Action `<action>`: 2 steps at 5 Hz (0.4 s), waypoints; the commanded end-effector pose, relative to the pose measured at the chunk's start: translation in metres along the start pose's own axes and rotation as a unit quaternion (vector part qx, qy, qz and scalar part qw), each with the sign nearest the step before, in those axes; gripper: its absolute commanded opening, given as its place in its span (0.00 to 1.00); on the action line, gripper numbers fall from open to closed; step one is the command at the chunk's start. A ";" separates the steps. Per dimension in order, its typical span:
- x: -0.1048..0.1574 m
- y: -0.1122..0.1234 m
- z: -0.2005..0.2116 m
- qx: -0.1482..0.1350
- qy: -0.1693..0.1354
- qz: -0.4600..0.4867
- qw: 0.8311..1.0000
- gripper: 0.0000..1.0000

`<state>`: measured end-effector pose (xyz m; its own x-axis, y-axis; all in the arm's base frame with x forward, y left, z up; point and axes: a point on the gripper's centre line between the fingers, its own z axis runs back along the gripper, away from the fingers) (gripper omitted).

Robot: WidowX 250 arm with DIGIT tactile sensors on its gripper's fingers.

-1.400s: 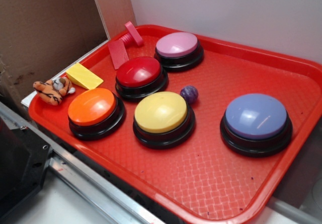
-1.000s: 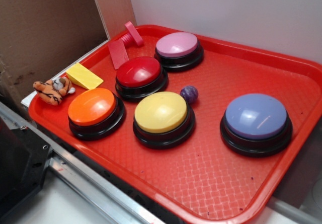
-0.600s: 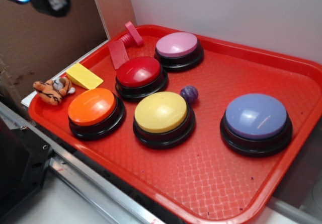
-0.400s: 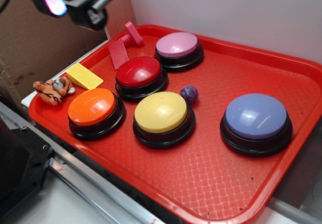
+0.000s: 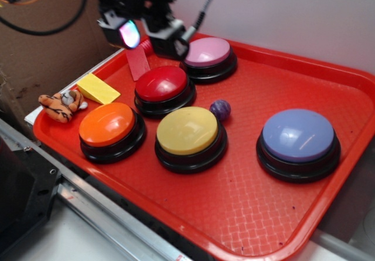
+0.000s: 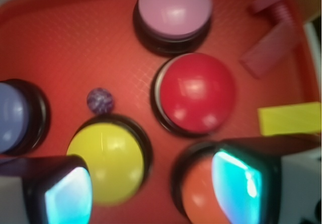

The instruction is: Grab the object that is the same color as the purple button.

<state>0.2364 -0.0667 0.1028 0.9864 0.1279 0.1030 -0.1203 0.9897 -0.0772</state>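
Note:
The small dark purple ball (image 5: 220, 109) (image 6: 100, 100) lies on the red tray (image 5: 246, 208), just behind and right of the yellow button (image 5: 187, 131). The purple button (image 5: 297, 135) (image 6: 11, 116), the largest dome with a lavender-blue top, stands at the tray's right. My gripper (image 5: 149, 35) (image 6: 156, 191) hangs high over the tray's back left, above the red button and far from the ball. Its jaws are wide apart with nothing between them.
A pink button (image 5: 206, 52), an orange button (image 5: 108, 124), a pink bolt (image 6: 274, 5), a pink block (image 5: 137, 64) and a yellow wedge (image 5: 98, 88) share the tray. A toy tiger (image 5: 60, 105) lies on its left rim. A cardboard wall (image 5: 47, 61) stands at left.
My gripper has come in from the upper left corner and moved right and down to above the tray's back left. The ball and buttons have not moved.

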 end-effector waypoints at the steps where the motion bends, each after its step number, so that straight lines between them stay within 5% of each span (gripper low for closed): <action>1: 0.052 -0.022 -0.028 0.002 -0.030 0.004 1.000 1.00; 2: 0.060 -0.031 -0.039 0.004 -0.035 -0.016 0.999 1.00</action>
<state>0.2919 -0.0884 0.0553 0.9883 0.0972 0.1171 -0.0930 0.9948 -0.0411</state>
